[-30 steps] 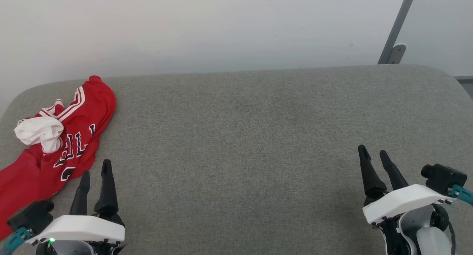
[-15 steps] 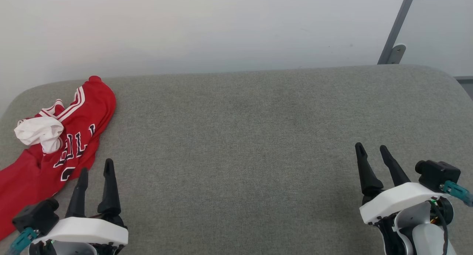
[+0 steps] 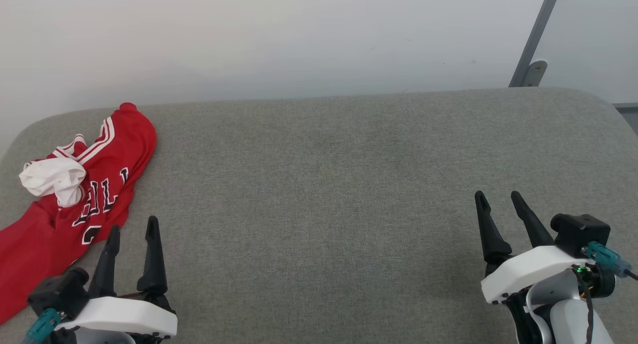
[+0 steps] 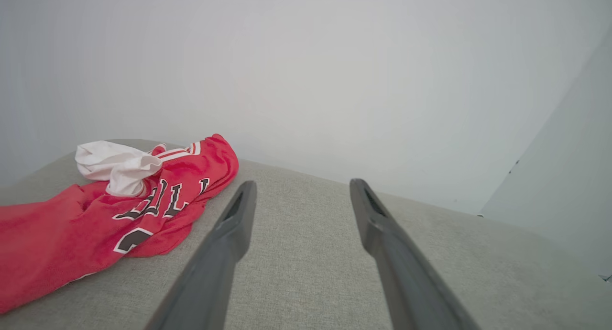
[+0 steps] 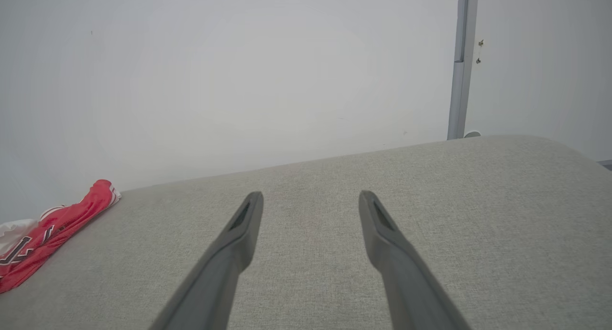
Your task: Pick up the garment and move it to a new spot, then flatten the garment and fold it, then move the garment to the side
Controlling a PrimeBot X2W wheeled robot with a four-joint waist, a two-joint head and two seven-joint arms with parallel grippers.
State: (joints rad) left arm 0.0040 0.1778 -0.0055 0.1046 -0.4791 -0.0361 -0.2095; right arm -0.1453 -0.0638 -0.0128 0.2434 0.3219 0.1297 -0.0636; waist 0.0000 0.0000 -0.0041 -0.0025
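Note:
The garment (image 3: 75, 194) lies crumpled at the far left of the grey cushioned surface (image 3: 324, 184), red with a bunched white sleeve and black letters showing. In the left wrist view the garment (image 4: 95, 210) sits left of my fingers. The right wrist view catches the garment (image 5: 52, 229) at its far left edge. My left gripper (image 3: 133, 223) stands open at the lower left, just right of the garment's near edge, nothing between its fingers. My right gripper (image 3: 498, 197) is open and empty at the lower right, far from the cloth.
A pale wall (image 3: 299, 35) rises directly behind the surface's back edge. A grey metal post (image 3: 536, 40) with a bracket leans at the back right. The surface has rounded corners on both sides.
Both arms have shifted slightly: the left gripper moved a little right and down in view, the right gripper a little left. The garment has not moved.

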